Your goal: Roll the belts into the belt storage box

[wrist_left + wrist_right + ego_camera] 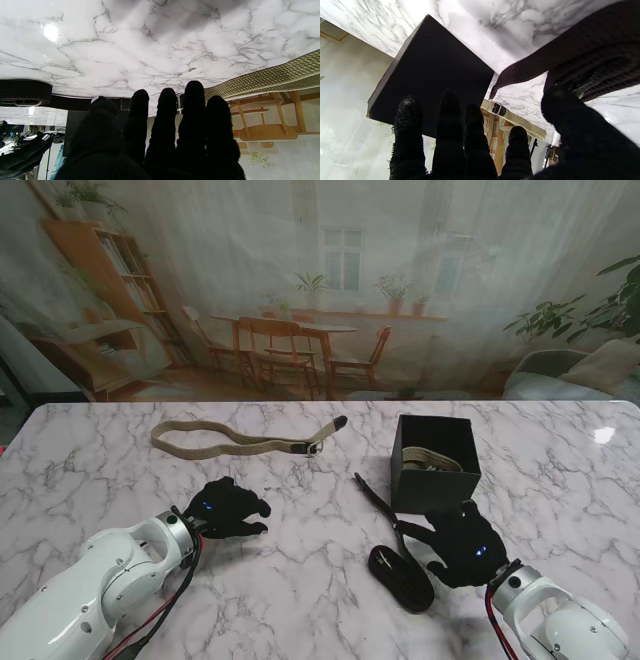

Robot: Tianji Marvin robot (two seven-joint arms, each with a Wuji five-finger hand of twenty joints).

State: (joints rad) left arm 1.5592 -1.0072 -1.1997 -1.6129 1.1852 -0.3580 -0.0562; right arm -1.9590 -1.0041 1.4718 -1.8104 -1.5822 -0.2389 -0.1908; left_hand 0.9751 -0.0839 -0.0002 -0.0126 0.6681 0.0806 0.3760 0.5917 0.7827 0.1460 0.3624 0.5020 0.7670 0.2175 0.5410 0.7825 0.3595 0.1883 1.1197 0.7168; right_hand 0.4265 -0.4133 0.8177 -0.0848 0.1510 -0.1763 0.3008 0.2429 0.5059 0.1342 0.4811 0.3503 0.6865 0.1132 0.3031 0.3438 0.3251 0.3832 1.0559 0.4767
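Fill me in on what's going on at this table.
A two-armed robot is packing belts into a black storage box on a marble table. One tan belt already lies coiled inside. A black belt lies partly looped beside the box, with the right robot hand open next to it. A second tan belt lies stretched out farther away, untouched. The left robot hand hovers open, holding nothing.

Stand view: high, looking down across the white marble desk (300,580). Wrist views: close, low, along black-gloved fingers (165,112) (450,120). Shared with both wrist views: woven tan fabric belt (235,442) (270,80) (517,120).
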